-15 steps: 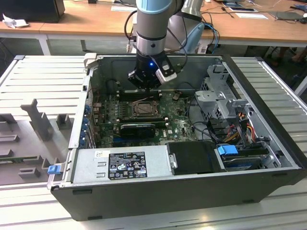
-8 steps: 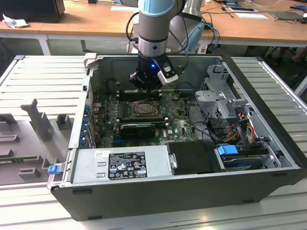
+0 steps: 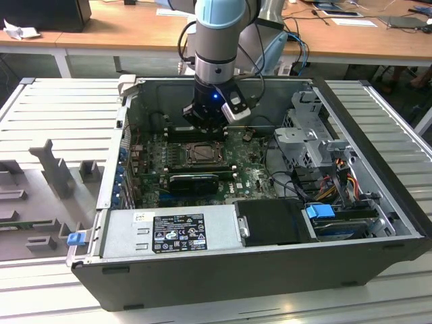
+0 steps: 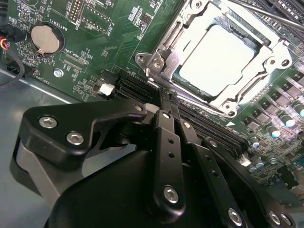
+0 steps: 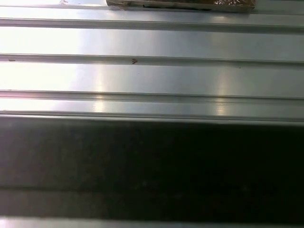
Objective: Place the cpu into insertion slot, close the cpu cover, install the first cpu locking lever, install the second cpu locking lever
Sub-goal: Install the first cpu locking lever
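Second wrist view: the gripper (image 4: 166, 97) was seen clenched with nothing grasped, its tips over the memory slots beside the insertion slot (image 4: 156, 61). The cpu (image 4: 218, 59) was seated inside it, framed by the cpu cover (image 4: 259, 42), whose far corner was cut off.

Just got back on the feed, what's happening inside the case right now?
The arm's gripper is down inside the open computer case, over the motherboard right next to the socket. In the second wrist view the cpu already sits in the socket with the metal cover frame closed around it. The jaws are closed together and hold nothing, their tips near the frame's corner beside the memory slots.
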Motion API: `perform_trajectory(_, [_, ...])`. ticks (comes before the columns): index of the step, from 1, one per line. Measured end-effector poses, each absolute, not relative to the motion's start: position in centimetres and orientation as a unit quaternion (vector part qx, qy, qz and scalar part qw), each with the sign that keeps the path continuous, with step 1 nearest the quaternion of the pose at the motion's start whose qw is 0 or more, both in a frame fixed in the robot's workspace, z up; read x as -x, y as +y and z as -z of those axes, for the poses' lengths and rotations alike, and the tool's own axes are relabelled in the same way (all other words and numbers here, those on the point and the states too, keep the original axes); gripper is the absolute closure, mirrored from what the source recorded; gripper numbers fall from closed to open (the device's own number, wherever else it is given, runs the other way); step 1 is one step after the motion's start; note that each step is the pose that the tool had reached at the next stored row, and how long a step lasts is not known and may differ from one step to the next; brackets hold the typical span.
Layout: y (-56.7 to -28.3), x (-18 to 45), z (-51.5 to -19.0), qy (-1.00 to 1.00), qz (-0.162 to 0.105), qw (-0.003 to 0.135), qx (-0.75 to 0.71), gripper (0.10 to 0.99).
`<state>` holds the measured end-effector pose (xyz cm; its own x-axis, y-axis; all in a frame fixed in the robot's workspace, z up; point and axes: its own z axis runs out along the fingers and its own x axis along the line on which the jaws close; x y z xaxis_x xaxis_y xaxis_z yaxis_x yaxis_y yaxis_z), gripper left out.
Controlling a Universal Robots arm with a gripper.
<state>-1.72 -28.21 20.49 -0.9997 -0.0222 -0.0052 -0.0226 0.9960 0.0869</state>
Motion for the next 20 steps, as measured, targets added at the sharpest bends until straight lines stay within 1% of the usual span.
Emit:
perform_trajectory(13, [-28.42, 1.68, -19.98, 0.999, -0.043, 0.002, 0.011, 0.980])
perform_trajectory(20, [-28.49, 1.66, -20.06, 0.999, -0.049, 0.003, 0.011, 0.980])
